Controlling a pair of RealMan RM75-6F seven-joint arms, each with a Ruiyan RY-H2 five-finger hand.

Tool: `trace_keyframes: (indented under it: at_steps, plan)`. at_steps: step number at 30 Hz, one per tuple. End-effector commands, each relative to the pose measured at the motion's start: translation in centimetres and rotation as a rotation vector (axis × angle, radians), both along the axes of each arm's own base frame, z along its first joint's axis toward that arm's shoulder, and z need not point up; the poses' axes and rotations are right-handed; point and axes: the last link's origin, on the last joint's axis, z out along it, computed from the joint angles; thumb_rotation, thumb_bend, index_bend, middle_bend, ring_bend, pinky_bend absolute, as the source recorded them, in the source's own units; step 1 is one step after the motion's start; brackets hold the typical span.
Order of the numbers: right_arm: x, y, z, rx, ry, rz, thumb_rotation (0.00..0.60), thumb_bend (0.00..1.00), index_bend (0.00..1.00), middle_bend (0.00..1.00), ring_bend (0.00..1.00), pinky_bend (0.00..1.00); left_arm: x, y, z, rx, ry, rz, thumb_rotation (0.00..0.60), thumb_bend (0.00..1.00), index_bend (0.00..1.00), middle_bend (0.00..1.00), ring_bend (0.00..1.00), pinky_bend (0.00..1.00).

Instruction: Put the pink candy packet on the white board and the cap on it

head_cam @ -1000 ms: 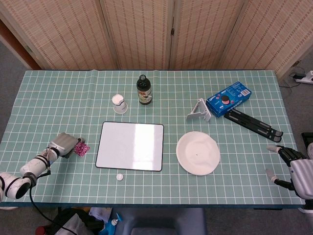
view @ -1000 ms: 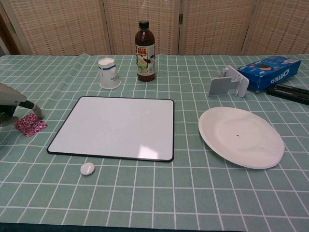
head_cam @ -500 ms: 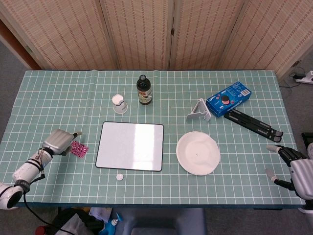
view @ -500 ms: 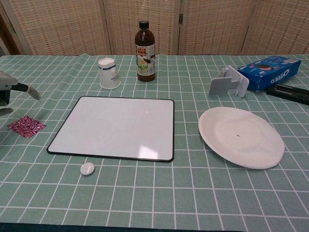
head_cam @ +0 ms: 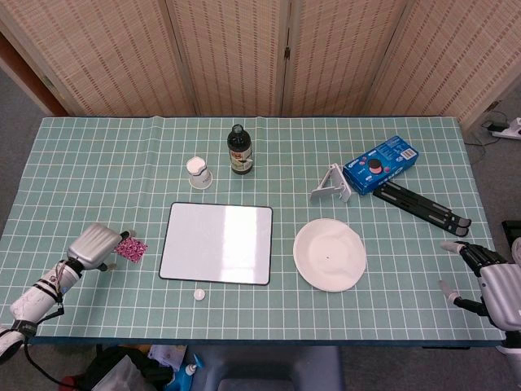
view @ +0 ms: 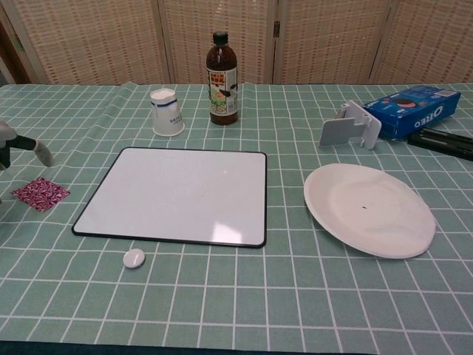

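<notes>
pink candy packet [head_cam: 131,250] flat on table [head_cam: 98,163], beside white board [head_cam: 216,243]; left hand [head_cam: 94,244] apparently empty, fingers apart; right hand [head_cam: 488,279] empty, fingers spread.

packet [head_cam: 131,249] left of board [head_cam: 216,243], cap [head_cam: 198,293] before it

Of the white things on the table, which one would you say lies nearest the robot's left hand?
The white board; the left hand is beside the pink candy packet.
</notes>
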Motion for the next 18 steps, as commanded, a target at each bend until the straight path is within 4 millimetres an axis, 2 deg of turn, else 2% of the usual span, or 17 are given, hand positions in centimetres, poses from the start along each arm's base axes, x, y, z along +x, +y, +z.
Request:
trace_keyframes:
  at_steps: [1,18]
  plan:
    - [0.0,0.0,0.0,0.001,-0.001,0.001,0.6,0.24,0.26,0.3,0.3,0.38,-0.3,0.1,-0.7,-0.024,0.012,0.032,0.6,0.15,0.27,0.93,0.94,1.0]
    - [-0.4,0.5,0.2,-0.007,0.0,-0.016,0.6,0.24,0.26,0.3,0.3,0.38,-0.1,2.6,-2.3,-0.014,0.057,0.037,0.6,0.15,0.29,0.94,0.95,1.0]
